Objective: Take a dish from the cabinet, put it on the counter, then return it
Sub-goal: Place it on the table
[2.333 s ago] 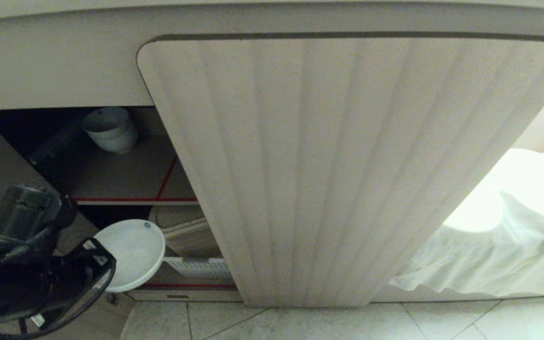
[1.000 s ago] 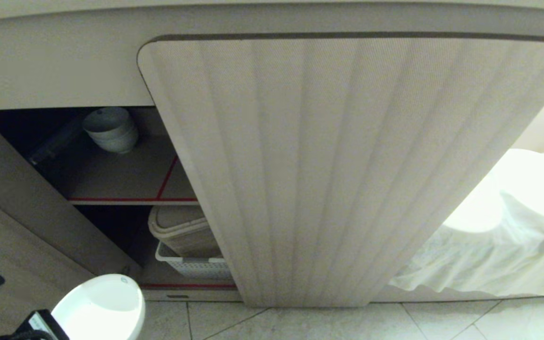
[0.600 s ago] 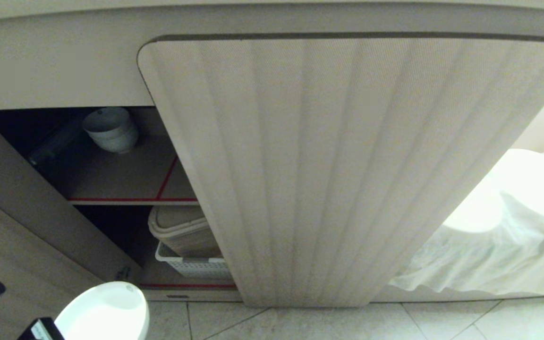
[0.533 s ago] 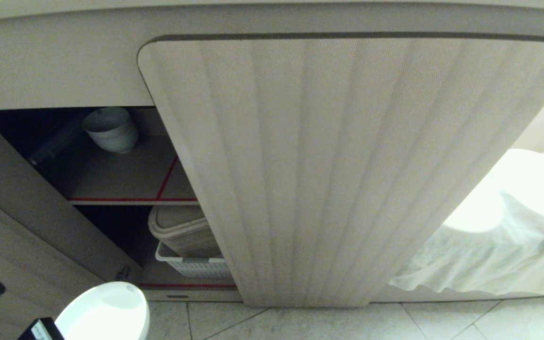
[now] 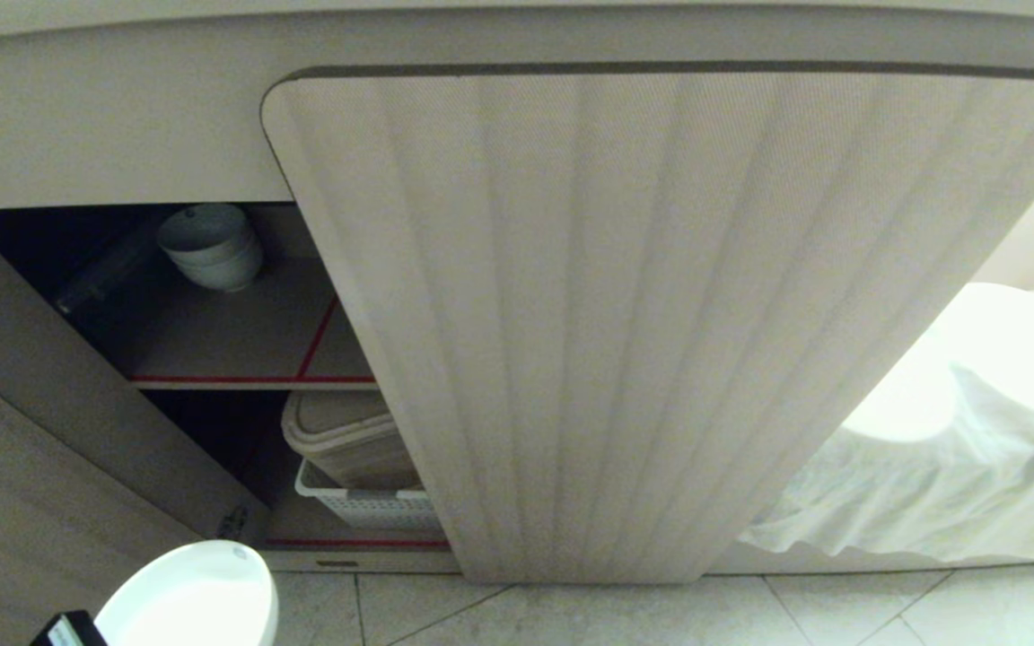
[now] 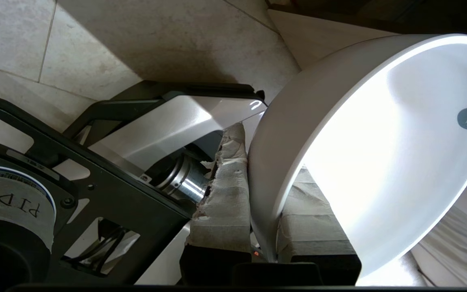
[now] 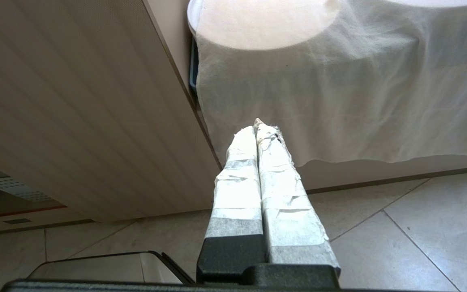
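Withdrawn from the cabinet (image 5: 212,359) since earlier, the dish (image 5: 189,597) sits at 7 o'clock, rim pinched by left gripper (image 6: 264,227); right gripper (image 7: 258,134) clenched, empty.

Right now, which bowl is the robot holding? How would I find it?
Start at the ribbed cabinet door, then look down past its left edge, above the floor tiles. That single white bowl is pinched by the left gripper; the bowl stack sits on the shelf inside.
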